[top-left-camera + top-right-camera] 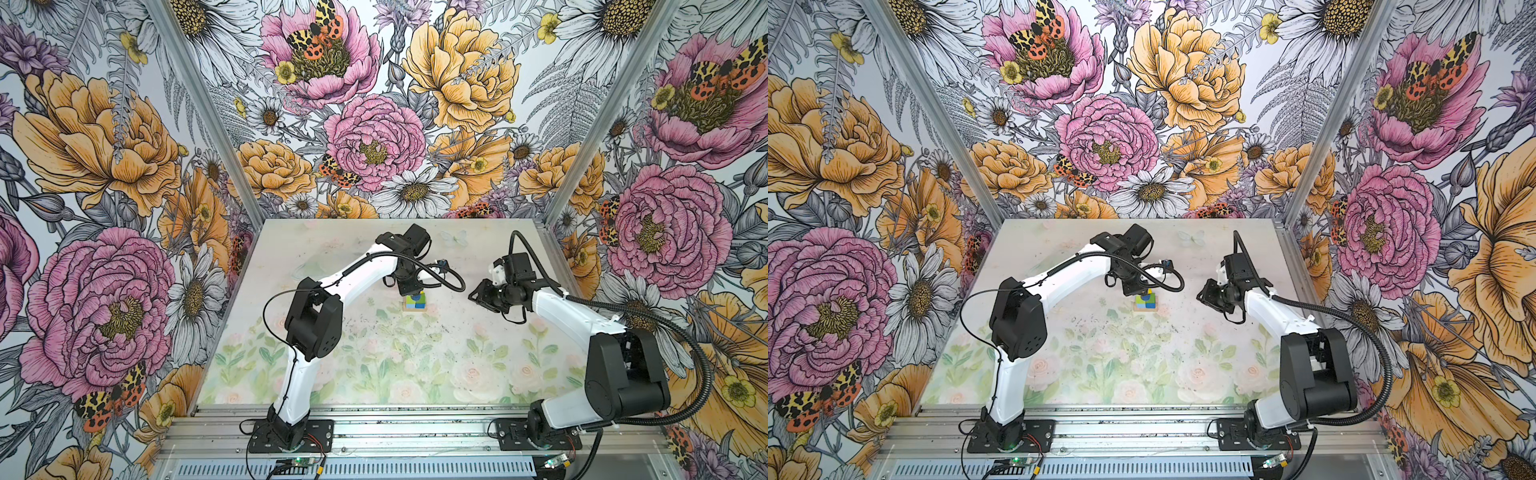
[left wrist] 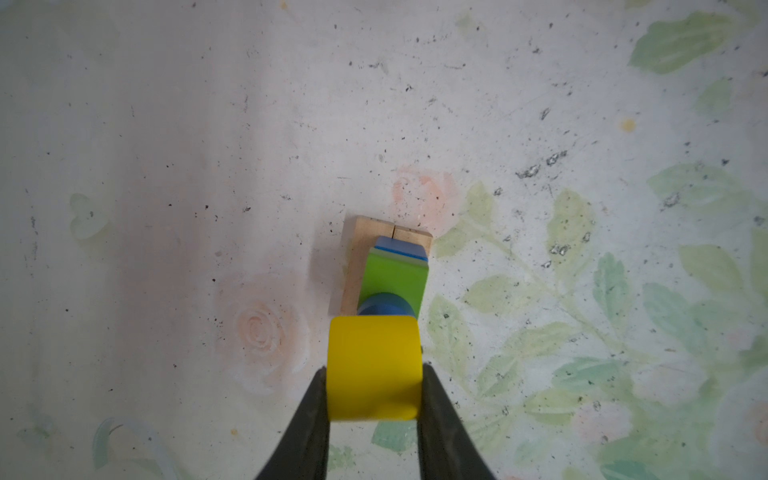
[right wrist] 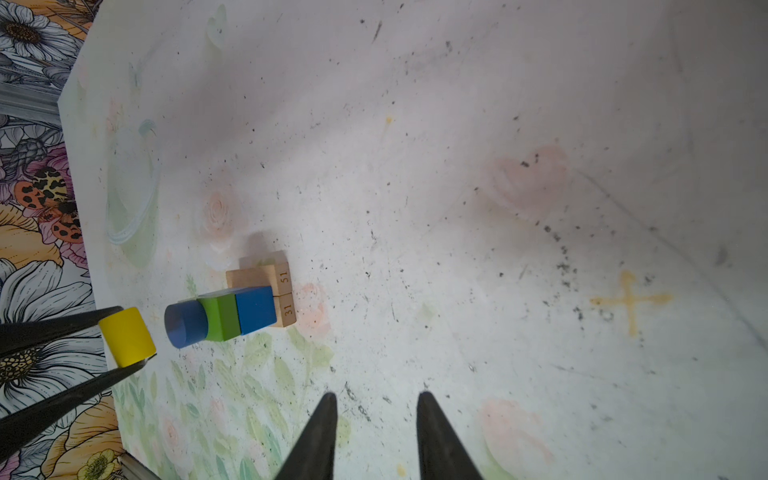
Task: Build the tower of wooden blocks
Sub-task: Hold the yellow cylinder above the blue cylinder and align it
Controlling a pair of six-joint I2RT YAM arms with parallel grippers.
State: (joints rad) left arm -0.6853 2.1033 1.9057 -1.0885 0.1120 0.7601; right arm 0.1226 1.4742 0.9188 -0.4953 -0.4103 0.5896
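The wood block tower [image 1: 415,303] [image 1: 1145,302] stands mid-table. Two tan bars [image 3: 284,291] [image 2: 365,227] lie side by side at its base. On them sit a blue cube [image 3: 255,309], a green cube [image 3: 220,318] [image 2: 395,274] and, topmost, a blue cylinder [image 3: 185,324] [image 2: 384,305]. My left gripper [image 2: 374,370] [image 1: 411,293] is shut on the yellow half-round [image 2: 374,353] [image 3: 126,336], just above the cylinder with a small gap between them. My right gripper [image 3: 377,397] [image 1: 478,297] hovers to the tower's right, open, with nothing between its fingers.
The tabletop [image 1: 374,365] carries a pale flower print, with a faded yellow cross mark [image 3: 629,299] on it. Flowered walls close in the back and both sides. An aluminium rail [image 1: 395,432] with both arm bases runs along the front edge.
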